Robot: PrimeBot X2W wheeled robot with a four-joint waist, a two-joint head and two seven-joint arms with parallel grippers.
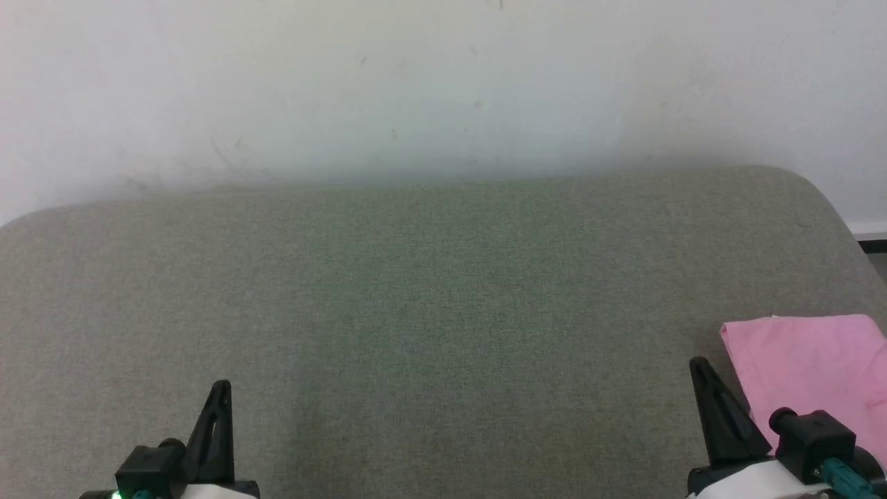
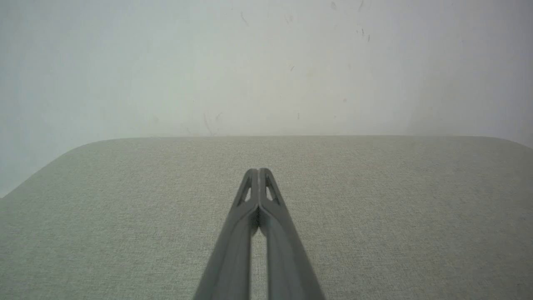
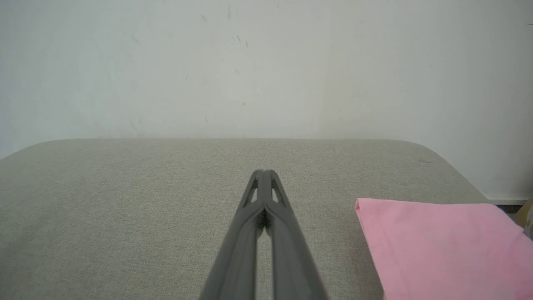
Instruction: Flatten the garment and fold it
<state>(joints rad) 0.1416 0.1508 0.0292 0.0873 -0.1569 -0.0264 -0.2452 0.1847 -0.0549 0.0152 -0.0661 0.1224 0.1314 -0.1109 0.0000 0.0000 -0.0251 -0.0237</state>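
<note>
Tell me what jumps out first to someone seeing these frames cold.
The pink garment lies flat at the lower right of the head view, the one patch of colour on the grey-green padded surface. Next come the left pincer and right pincer at the bottom edge, both shut and empty, the right one beside the cloth, not touching it. A scuffed white wall stands behind.

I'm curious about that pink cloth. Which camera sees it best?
The right wrist view: the garment lies large and flat, two edges clear. The head view catches a smaller corner, partly behind the right gripper. The left wrist view faces grey cushion.
</note>
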